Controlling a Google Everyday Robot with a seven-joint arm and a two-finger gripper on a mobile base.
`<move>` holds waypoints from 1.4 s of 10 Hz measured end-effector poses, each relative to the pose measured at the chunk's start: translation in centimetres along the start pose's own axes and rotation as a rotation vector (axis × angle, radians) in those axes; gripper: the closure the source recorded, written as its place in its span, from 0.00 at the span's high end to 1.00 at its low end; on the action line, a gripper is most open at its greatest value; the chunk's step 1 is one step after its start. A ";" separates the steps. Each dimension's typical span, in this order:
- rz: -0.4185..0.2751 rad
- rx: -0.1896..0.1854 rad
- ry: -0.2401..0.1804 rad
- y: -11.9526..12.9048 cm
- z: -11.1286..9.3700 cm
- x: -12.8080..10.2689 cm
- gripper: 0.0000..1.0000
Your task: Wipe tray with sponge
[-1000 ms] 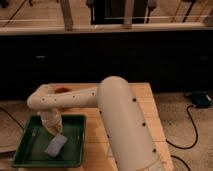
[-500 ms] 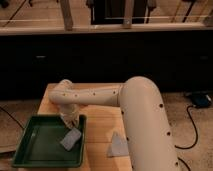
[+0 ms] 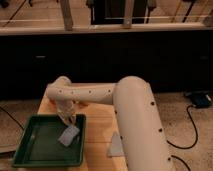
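The dark green tray [image 3: 40, 147] lies on the wooden table at the lower left of the camera view. The small grey-blue sponge [image 3: 69, 135] lies tilted inside the tray near its right rim. My white arm reaches from the lower right across to the left, and the gripper [image 3: 67, 119] hangs down just above the sponge's upper edge, at the tray's far right corner.
A pale grey triangular sheet [image 3: 116, 145] lies on the wooden table [image 3: 97, 135] right of the tray, partly behind my arm. A dark counter front and railing stand behind the table. A black cable [image 3: 192, 125] runs on the floor at the right.
The arm has swung so the gripper moved from the tray's middle toward its right rim. The sponge went with it, from the tray's centre to the right side.
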 end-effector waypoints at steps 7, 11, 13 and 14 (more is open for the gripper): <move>-0.076 0.026 -0.079 -4.4 1.9 -3.5 0.00; 0.064 0.043 -0.065 2.7 1.9 -5.3 0.00; 0.106 0.050 -0.050 4.4 1.2 -4.4 0.00; 0.102 0.046 -0.048 4.7 1.0 -4.2 0.00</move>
